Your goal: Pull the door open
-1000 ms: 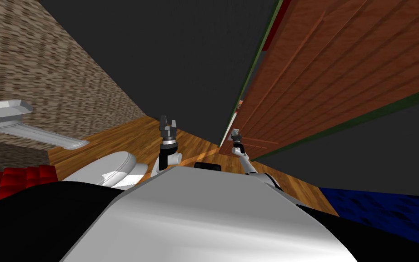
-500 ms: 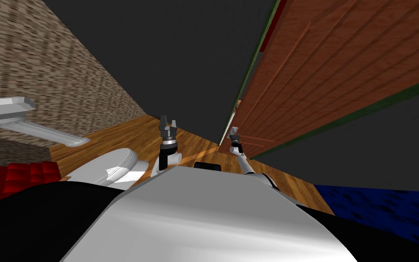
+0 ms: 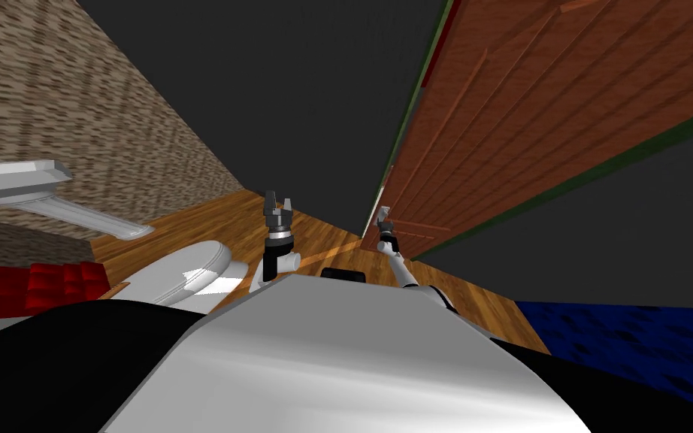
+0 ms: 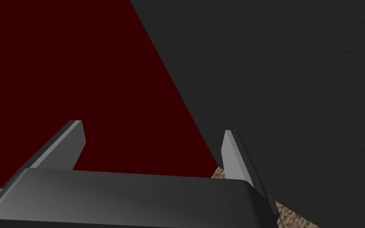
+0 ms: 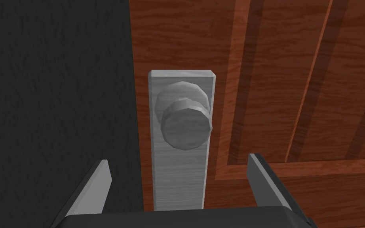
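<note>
Right gripper (image 3: 384,214) has crept up-left, mid-frame in head view, toward edge of red-brown door (image 3: 563,113) filling upper right. Grey knob (image 5: 186,126) just ahead of its spread, empty fingers, untouched. Left gripper (image 3: 278,204) centre, spread, empty.

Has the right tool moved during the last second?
Yes, a little: in the head view the right tool has crept forward, nearer the brown door, while the left tool kept its place.

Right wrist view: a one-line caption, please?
Open right gripper faces the grey knob on its plate, at the edge of the reddish-brown door.
</note>
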Robot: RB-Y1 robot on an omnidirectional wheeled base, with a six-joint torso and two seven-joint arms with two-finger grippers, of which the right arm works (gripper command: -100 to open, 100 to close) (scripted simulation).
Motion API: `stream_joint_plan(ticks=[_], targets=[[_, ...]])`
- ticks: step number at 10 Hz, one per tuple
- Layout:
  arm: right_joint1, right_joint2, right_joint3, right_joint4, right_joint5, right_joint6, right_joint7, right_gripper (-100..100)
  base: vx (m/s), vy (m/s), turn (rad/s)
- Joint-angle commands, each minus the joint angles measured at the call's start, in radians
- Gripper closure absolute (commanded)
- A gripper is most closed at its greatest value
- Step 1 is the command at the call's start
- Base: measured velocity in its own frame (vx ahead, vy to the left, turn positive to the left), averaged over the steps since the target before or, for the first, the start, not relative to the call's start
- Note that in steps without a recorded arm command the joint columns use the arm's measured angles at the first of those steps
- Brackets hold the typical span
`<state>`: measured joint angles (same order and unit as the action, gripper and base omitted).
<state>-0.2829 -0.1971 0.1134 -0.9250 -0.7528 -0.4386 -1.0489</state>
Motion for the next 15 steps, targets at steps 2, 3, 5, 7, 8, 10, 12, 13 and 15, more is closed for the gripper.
stream_joint_plan(ticks=[2,3,5,7,8,10,12,13,15], targets=[[0.002,0.006,0.001,-0.009,-0.014,0.004,-0.017,-100,-0.064,-0.024,0.004],[0.010,-0.024,-0.008,-0.005,-0.021,0.000,-0.044,-100,0.079,0.012,0.177],[0.022,-0.069,-0.021,0.004,-0.030,-0.008,-0.079,-100,0.180,0.010,0.203],[0.035,-0.115,-0.034,0.012,-0.039,-0.016,-0.115,-100,0.190,0.013,0.189],[0.042,-0.106,-0.023,0.005,-0.034,-0.017,-0.110,-100,0.087,0.013,0.037],[0.042,-0.106,-0.023,0.005,-0.034,-0.017,-0.110,100,-0.018,-0.011,-0.035],[0.042,-0.106,-0.023,0.005,-0.034,-0.017,-0.110,100,-0.023,-0.005,0.015],[0.042,-0.106,-0.023,0.005,-0.034,-0.017,-0.110,100,-0.009,0.002,-0.004],[0.052,-0.127,-0.003,-0.003,-0.034,-0.015,-0.135,100,-0.076,-0.039,0.082]])
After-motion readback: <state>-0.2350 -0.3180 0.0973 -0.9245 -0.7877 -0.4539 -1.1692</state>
